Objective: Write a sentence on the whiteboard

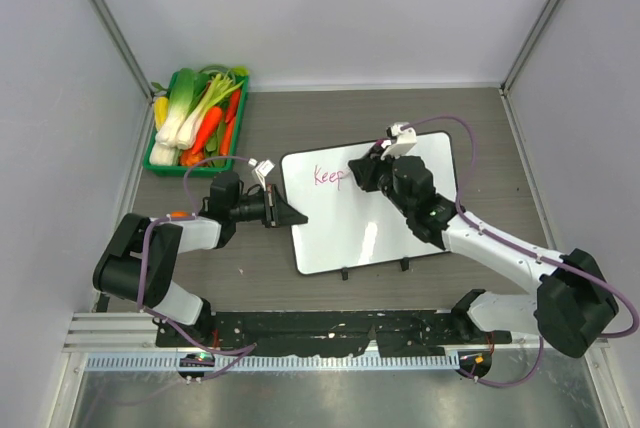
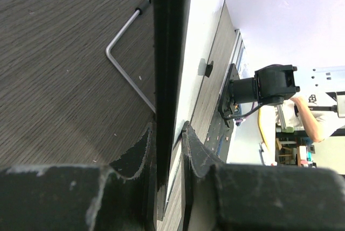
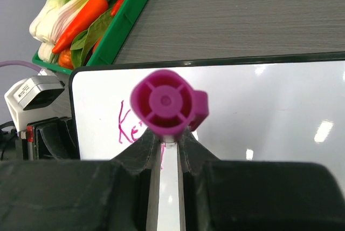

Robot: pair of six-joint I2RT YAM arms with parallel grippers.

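The whiteboard (image 1: 375, 213) is propped at a slant on the table, with "Keep" written in magenta near its far left corner. My left gripper (image 1: 292, 217) is shut on the board's left edge; the left wrist view shows the black rim (image 2: 168, 69) pinched between the two fingers. My right gripper (image 1: 362, 174) is shut on a magenta marker (image 3: 168, 103) and holds it pointed at the board, just right of the written word. The marker's tip is hidden behind its own cap end. The writing (image 3: 125, 126) shows left of the marker in the right wrist view.
A green tray (image 1: 166, 163) of toy vegetables stands at the far left of the table, also in the right wrist view (image 3: 126, 18). A bent metal rod (image 2: 126, 69) is behind the board. Two black clips (image 1: 374, 268) sit on the board's near edge.
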